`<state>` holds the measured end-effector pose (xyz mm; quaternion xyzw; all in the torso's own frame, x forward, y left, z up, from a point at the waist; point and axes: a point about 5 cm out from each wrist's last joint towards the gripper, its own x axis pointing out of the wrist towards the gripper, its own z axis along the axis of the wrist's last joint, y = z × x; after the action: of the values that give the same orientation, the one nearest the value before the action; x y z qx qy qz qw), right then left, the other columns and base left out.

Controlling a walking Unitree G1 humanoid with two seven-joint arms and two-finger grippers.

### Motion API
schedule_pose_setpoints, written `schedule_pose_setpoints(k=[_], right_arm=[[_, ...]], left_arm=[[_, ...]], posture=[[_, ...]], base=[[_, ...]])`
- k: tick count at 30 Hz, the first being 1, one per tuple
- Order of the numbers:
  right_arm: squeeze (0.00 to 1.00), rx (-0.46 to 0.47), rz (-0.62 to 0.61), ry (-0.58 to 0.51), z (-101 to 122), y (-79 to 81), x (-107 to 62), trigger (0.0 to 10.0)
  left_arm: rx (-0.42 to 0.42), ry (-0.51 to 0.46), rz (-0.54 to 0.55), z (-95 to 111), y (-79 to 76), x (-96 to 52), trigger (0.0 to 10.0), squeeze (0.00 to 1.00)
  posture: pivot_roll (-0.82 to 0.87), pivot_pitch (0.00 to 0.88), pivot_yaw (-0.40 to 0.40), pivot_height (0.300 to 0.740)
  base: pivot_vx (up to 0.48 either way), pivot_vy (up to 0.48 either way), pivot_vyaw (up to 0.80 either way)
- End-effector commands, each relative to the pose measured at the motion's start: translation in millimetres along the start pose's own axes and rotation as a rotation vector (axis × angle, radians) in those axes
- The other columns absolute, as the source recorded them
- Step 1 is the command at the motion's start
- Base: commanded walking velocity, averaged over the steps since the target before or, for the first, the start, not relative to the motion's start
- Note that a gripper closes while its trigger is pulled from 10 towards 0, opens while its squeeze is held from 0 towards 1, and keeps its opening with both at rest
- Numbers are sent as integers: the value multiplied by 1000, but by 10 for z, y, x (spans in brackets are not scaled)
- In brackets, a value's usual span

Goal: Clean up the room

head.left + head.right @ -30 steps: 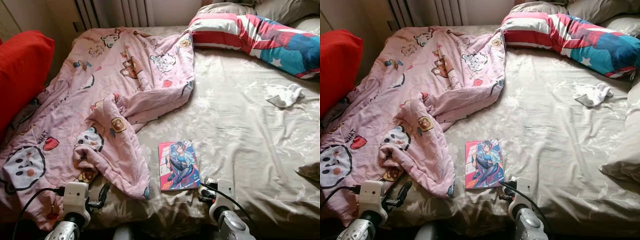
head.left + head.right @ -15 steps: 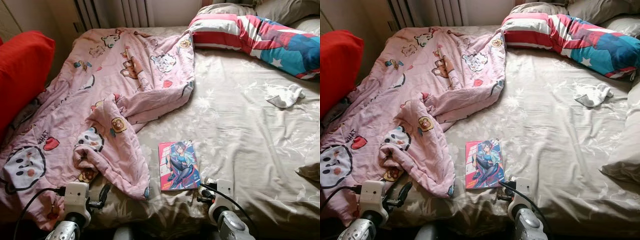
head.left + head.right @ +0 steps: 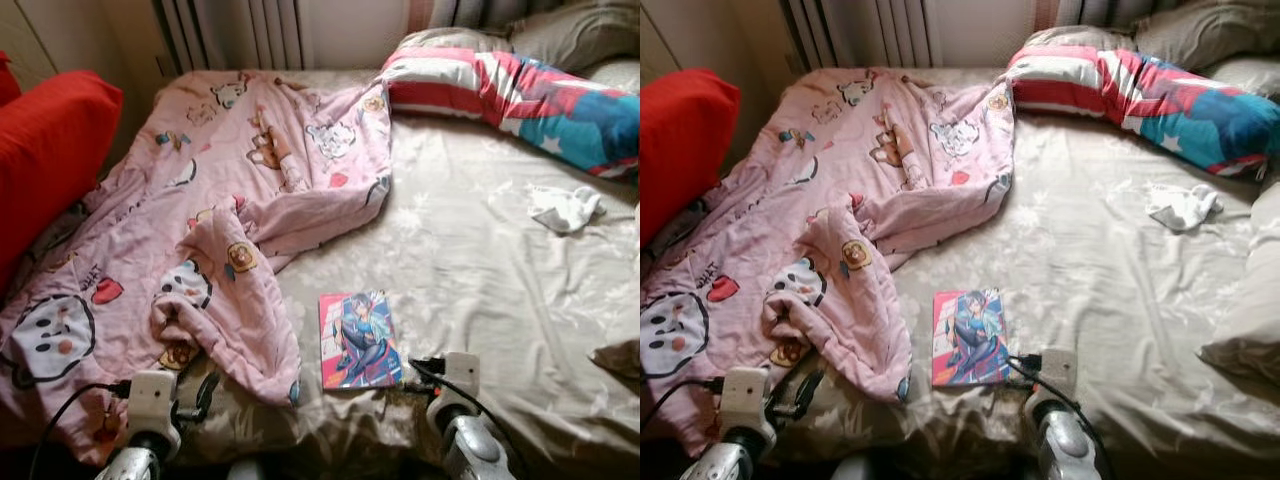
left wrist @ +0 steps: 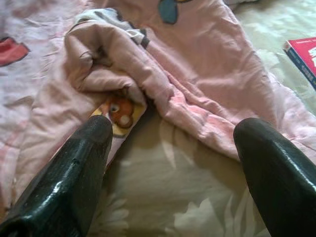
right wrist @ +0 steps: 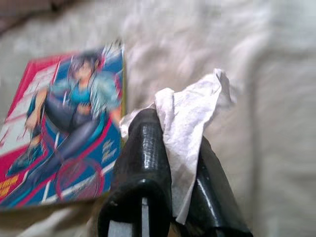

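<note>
Starting at your left, the red cushion (image 3: pixel 45 170) sits at the bed's edge, and the pink cartoon blanket (image 3: pixel 200 230) lies rumpled across the left half of the bed (image 3: pixel 480 270). Your left gripper (image 4: pixel 173 153) hangs low at the near edge with its 2 fingers spread wide apart, empty, a fold of the blanket just beyond the tips.

Next comes the comic book (image 3: pixel 358 338), flat on the sheet near the foot of the bed. Your right gripper (image 5: pixel 170 163) is just beside the book's near corner, and its 2 fingers are pinched together on a crumpled white tissue (image 5: pixel 190 118).

Further right, a small white cloth (image 3: pixel 565 208) lies alone on the sheet, and the striped pillow (image 3: pixel 510 95) sits at the head.

Compared with 1 second ago, the whole scene has slid down in the head views, showing more of the curtains. That is your camera tilting; nothing on the bed has moved. So the tidy-up looks barely begun: 1 tissue in hand, the book, cloth and blanket remaining.
</note>
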<state>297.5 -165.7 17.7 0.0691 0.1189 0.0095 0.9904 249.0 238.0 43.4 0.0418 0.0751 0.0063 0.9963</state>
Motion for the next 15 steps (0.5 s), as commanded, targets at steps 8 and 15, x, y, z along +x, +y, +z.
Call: schedule_pose_setpoints(k=[8, 15], right_arm=[[0, -53, -56, -8, -151, -244, -234, 10000], [0, -49, -86, 39, -251, -349, -295, 10000]], left_arm=[[-37, 131, 82, -374, 76, -122, 10000, 0], [-64, 198, 85, -534, 24, -130, 10000, 0]], posture=[[41, 0, -20, 612], [33, 0, -26, 632]], base=[[0, 0, 0], [0, 0, 0]])
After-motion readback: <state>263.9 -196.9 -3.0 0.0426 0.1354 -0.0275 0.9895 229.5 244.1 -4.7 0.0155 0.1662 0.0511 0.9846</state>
